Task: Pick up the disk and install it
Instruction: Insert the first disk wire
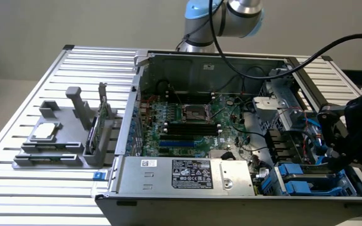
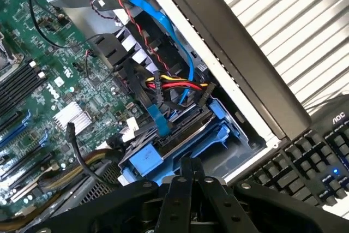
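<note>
The claw (image 2: pixel 191 168) is pressed together with nothing between its fingers. It hangs just above the near corner of the open computer case (image 1: pixel 231 209), on the exterior view's right. The disk (image 2: pixel 188 143) lies there in the drive bay, its blue rails level inside the cage. A bundle of red, yellow and black wires (image 2: pixel 174 85) and a blue ribbon cable (image 2: pixel 163 25) sit just beyond it, on the far side.

By my reading the pick-up is over and the work stands at seating the disk. It is in its slot, though whether it is pushed fully home cannot be told from here.

Any further move calls for a straight, gentle path that stays off the wires and the case wall (the clearance looks tight). The small silver processor (image 1: pixel 45 132) rests on the grey holder (image 1: pixel 49 157) on the bench (image 1: pixel 36 197), well apart on the exterior view's left.
</note>
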{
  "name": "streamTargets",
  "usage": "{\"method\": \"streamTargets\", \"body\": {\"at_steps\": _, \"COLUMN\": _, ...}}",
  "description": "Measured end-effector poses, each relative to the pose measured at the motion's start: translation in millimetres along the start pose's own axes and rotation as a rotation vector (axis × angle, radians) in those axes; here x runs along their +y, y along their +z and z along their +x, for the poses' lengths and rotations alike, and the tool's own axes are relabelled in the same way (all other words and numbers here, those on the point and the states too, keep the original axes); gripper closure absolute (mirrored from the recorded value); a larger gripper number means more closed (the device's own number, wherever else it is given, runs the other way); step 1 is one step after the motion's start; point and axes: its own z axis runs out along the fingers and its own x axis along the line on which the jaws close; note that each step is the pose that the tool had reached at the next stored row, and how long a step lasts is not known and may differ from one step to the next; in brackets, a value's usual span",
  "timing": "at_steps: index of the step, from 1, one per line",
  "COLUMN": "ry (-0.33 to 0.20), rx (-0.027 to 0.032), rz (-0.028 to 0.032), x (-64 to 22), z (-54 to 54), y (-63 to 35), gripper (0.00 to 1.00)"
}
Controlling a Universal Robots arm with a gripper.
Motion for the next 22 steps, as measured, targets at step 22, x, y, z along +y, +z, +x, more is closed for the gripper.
{"method": "streamTargets", "body": {"at_steps": 22, "ry": 0.142, "rx": 0.0803, "rz": -0.0967, "x": 2.7, "z": -3.3, "y": 2.8, "gripper": 0.89}}
